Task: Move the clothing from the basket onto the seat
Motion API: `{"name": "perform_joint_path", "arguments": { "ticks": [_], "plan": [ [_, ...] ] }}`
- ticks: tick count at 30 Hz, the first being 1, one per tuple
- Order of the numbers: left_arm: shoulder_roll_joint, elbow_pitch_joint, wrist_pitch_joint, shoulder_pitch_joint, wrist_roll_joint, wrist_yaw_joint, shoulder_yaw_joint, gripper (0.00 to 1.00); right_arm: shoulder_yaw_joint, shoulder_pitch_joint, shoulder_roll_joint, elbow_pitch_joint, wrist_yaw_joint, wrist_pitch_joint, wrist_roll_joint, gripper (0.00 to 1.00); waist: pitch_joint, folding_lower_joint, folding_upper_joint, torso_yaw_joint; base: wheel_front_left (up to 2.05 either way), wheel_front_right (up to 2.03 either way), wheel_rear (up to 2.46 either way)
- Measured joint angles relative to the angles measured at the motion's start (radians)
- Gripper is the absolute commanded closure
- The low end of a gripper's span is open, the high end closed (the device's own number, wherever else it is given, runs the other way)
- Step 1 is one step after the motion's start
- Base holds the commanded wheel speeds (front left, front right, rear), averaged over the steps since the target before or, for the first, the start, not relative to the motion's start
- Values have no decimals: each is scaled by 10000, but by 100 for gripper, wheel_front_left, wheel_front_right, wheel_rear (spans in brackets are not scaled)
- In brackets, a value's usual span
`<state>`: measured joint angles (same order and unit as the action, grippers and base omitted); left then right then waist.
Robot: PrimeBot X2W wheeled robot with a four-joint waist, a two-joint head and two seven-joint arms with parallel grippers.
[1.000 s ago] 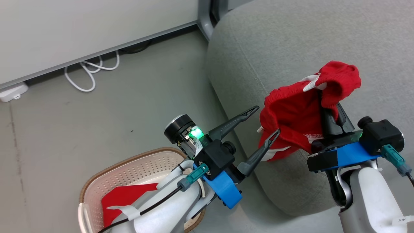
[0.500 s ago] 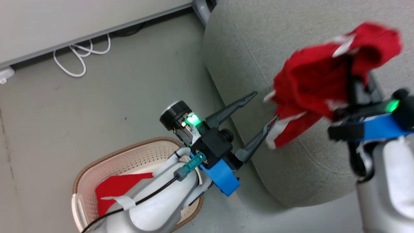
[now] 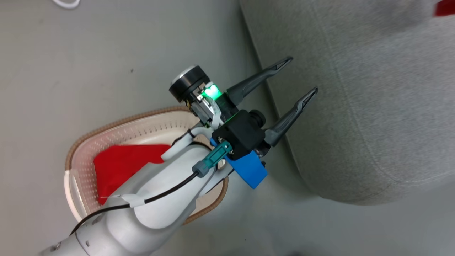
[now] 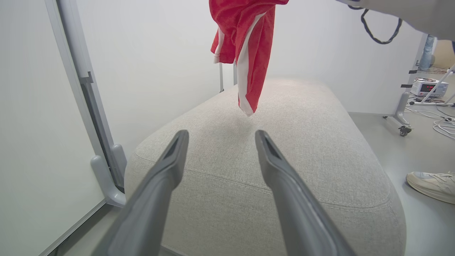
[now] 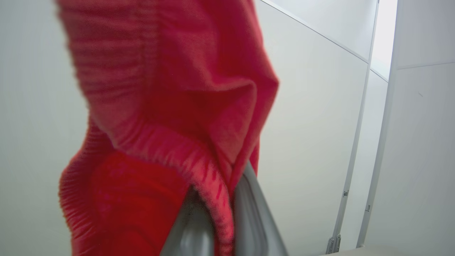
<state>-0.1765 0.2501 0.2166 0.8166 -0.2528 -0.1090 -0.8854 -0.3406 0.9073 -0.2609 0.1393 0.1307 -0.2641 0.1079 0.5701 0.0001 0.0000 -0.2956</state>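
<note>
My left gripper (image 3: pixel 301 75) stands open and empty at the grey seat's (image 3: pixel 359 106) front edge, just above the cream basket (image 3: pixel 106 122). A plain red garment (image 3: pixel 121 163) lies in the basket, partly hidden by my left forearm. In the left wrist view, the open left gripper (image 4: pixel 221 137) points at the seat (image 4: pixel 302 153), and the red clothing with white stripes (image 4: pixel 245 46) hangs above the cushion, its tip just clear of it. My right gripper (image 5: pixel 218 199) is shut on that clothing's (image 5: pixel 170 89) ribbed edge. A scrap of that red clothing (image 3: pixel 446 7) shows at the head view's top right corner.
White partition panels (image 4: pixel 42 106) on feet stand left of and behind the seat. A person's pale shoe (image 4: pixel 432 185) rests on the floor right of the seat. Cables (image 4: pixel 444 121) and a small device (image 4: pixel 428 87) lie farther off. Grey floor surrounds the basket.
The head camera has tipped down. My right gripper has carried the striped clothing up and away over the seat, out of the head view. The left gripper stays open.
</note>
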Motion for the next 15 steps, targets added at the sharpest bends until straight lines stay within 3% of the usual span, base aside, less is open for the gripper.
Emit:
{"name": "perform_joint_path", "arguments": {
  "ticks": [8,15],
  "plan": [
    [-19,-180,-50,519,242,15,-54,0,-945,692,-1026,1524,0,0,2,100,1309,1,0,303,0,0,0],
    [-63,-186,-48,648,267,71,-113,0,-1313,606,-1421,3632,0,0,-2,100,1885,1,0,612,0,0,0]
  ]
}}
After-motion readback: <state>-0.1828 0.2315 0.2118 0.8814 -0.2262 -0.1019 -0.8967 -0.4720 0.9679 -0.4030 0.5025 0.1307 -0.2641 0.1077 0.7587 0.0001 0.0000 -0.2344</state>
